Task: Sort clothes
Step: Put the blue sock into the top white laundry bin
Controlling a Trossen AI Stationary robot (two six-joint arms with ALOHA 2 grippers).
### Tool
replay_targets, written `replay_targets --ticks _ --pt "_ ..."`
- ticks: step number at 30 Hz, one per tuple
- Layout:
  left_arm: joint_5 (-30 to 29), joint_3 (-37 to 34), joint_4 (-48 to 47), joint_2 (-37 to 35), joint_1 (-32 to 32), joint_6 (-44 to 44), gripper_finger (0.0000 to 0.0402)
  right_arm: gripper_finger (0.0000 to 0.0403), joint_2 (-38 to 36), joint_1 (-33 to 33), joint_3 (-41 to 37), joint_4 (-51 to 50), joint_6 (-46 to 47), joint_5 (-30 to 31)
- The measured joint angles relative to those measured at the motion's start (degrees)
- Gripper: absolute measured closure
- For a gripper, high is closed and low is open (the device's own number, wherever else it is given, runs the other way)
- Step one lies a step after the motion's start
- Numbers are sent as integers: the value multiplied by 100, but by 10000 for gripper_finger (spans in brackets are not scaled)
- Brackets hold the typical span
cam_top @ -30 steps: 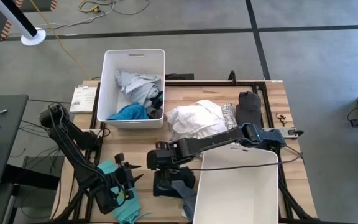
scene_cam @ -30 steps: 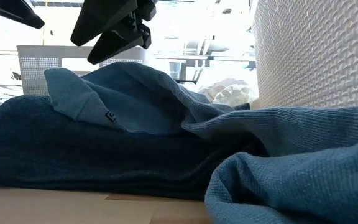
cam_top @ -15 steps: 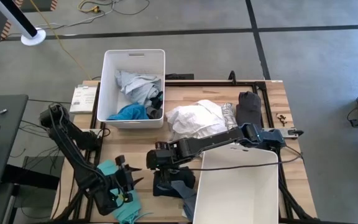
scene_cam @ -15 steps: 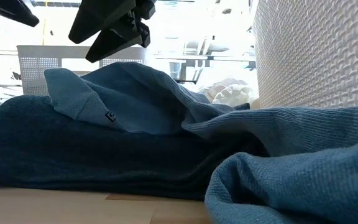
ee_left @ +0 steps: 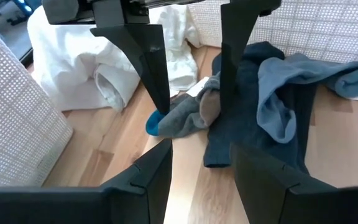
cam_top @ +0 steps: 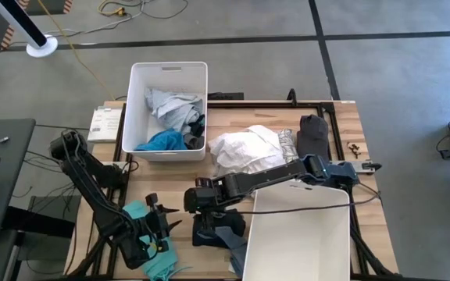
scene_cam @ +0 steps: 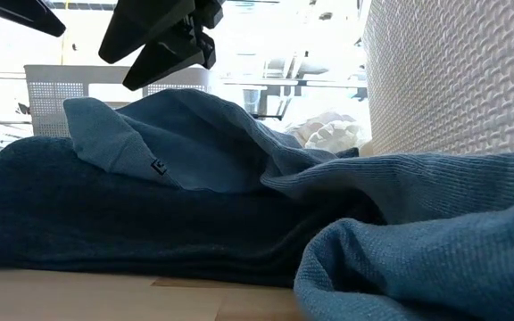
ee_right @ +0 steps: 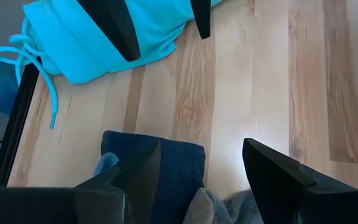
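Note:
A dark blue garment [cam_top: 219, 230] lies crumpled on the table beside the near white bin [cam_top: 299, 234]; it fills the low view [scene_cam: 150, 205]. A small grey piece with a blue tip [ee_left: 185, 115] lies at its edge. My right gripper [cam_top: 187, 204] is open, fingers pointing down above this garment [ee_right: 160, 158]. A teal garment with a drawstring [cam_top: 135, 212] lies at the near left. My left gripper [cam_top: 172, 218] is open above its edge [ee_right: 104, 50], pointing toward my right gripper.
The far white bin [cam_top: 141, 78] holds grey, teal-blue and dark clothes. A white garment [cam_top: 244, 148], a grey-white patterned piece [cam_top: 287, 144] and a dark grey garment [cam_top: 312, 133] lie on the table's far right. Bare wood [ee_right: 241, 74] shows between the two grippers.

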Motion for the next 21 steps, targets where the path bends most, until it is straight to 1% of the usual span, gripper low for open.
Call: replay_targets --ticks 21 --pt "-54 0 153 0 113 108 246 159 0 0 0 1 0 0"
